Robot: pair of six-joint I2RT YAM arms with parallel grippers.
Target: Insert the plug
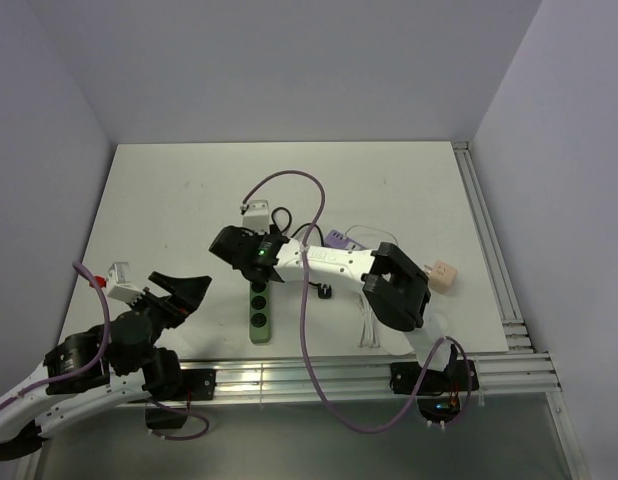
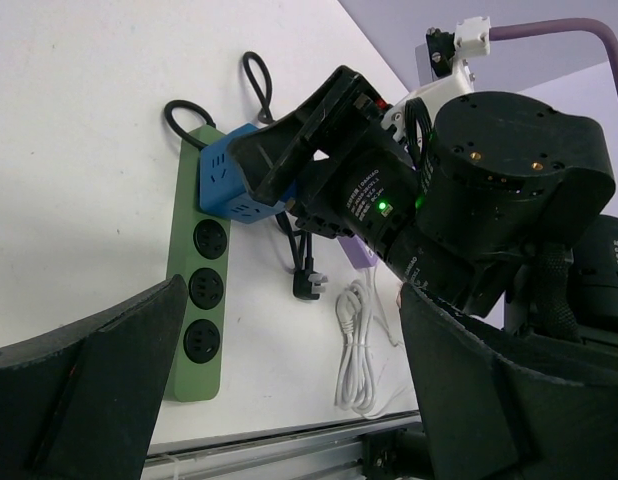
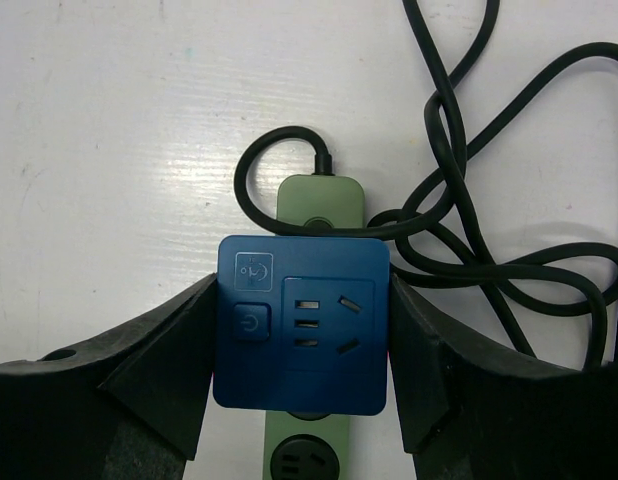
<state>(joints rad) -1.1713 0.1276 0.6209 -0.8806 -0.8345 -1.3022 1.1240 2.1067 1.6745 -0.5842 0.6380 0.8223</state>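
Observation:
The blue plug [image 3: 301,325] is a boxy adapter with a socket face and a power button. My right gripper [image 3: 301,345] is shut on it, a finger pressed to each side. It sits over the far end of the green power strip [image 3: 320,196], covering the strip's width. Whether its pins are in a socket is hidden. In the left wrist view the plug [image 2: 224,186] lies on the strip [image 2: 199,310] under the right gripper's fingers [image 2: 289,150]. From above, the right gripper [image 1: 251,258] hides the plug. My left gripper [image 1: 184,290] stands open at the near left, holding nothing.
A black cord [image 3: 509,262] loops beside the strip's far end. A loose black plug [image 2: 307,286], a coiled white cable [image 2: 357,345] and a purple item [image 1: 337,238] lie right of the strip. A peach cube [image 1: 446,273] sits at the right. A metal rail [image 1: 339,375] runs along the near edge.

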